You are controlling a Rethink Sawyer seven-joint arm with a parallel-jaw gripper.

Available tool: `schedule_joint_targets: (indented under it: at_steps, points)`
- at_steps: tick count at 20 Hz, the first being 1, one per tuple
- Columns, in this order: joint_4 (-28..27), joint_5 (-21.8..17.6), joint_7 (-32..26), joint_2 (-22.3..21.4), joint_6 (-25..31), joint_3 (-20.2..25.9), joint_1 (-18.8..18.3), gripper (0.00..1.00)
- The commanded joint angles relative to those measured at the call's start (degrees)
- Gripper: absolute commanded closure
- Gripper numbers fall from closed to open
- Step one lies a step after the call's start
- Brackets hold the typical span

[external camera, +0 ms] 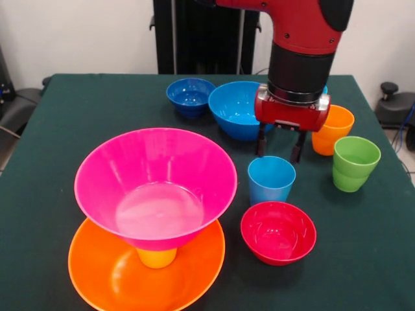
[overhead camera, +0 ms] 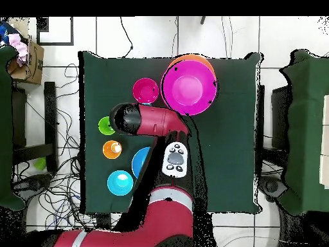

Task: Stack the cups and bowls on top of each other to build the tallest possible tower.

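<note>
- Five bowls are counted in the front view: large orange bowl (external camera: 110, 275) under a yellow cup (external camera: 156, 258) bearing the large pink bowl (external camera: 155, 184), then dark blue bowl (external camera: 190, 95), medium blue bowl (external camera: 235, 109), red bowl (external camera: 278, 232) (a cyan bowl (overhead camera: 120, 182) shows overhead).
- Four cups are seen: yellow, light-blue cup (external camera: 271, 179), orange cup (external camera: 332, 129), green cup (external camera: 355, 162).
- The gripper (external camera: 280, 148) is held just above the light-blue cup, fingers apart.
- A dark green table (external camera: 52, 129) stands before a white wall (external camera: 78, 32); no writing can be read.

The robot's arm (external camera: 305, 26) is glossy red with a wide black cylindrical wrist section ringed by a thin silver band. Below sits a boxy red gripper housing (external camera: 292, 111) with small dark screws along its face — two short black fingers (external camera: 261, 144) beneath it. From overhead, a light grey oval button panel (overhead camera: 175, 159) sits on the red-and-black arm.
</note>
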Motion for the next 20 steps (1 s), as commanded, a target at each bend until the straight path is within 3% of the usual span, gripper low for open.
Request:
schedule_joint_targets:
  at_steps: [1,9,14,20]
  points:
    - [7.7,-1.1,7.9,0.0,-0.8,4.3,3.1,0.0]
    - [4.5,-1.7,8.8,6.5,-5.8,1.9,5.0,0.0]
    - [2.7,-4.1,5.9,9.6,-10.8,0.0,1.6,0.0]
    - [1.1,-6.4,2.0,10.0,-10.1,-1.4,-1.8,0.0]
